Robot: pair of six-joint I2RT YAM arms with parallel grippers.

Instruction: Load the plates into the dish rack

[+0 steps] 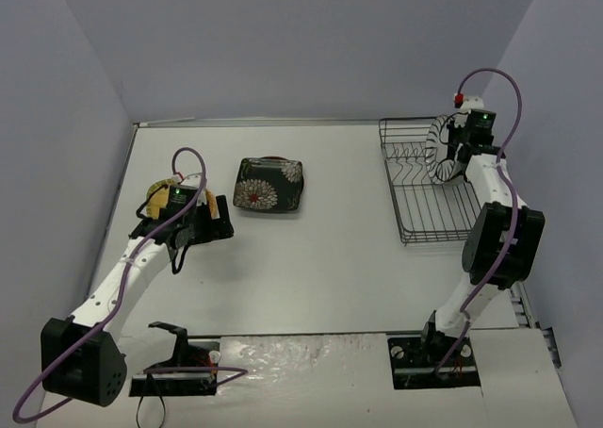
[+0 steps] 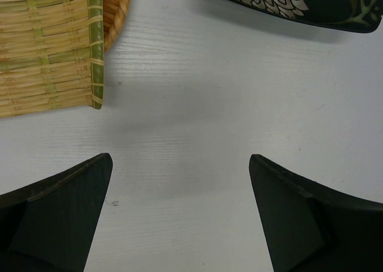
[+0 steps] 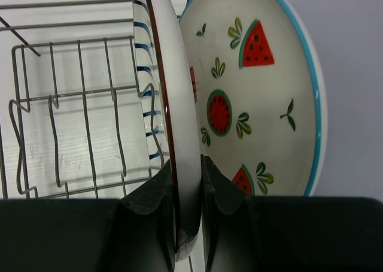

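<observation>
On my left, the yellow woven-look plate sits near the table's left edge, close to the wall. It lies on an orange-brown plate (only the left wrist view shows that rim clearly). My left gripper hangs just right of the stack, jaws spread wide over bare table, touching nothing. The black floral plate lies further right and back, apart from both. Past it I have a broad bare stretch up to the dish rack, which sits toward the far right corner. My right gripper is pinched on the rim of the black-striped plate, held on edge over the rack's wires; I cannot tell whether it is seated. The right wrist view shows the watermelon plate upright just beside it, which I cannot make out from overhead.
</observation>
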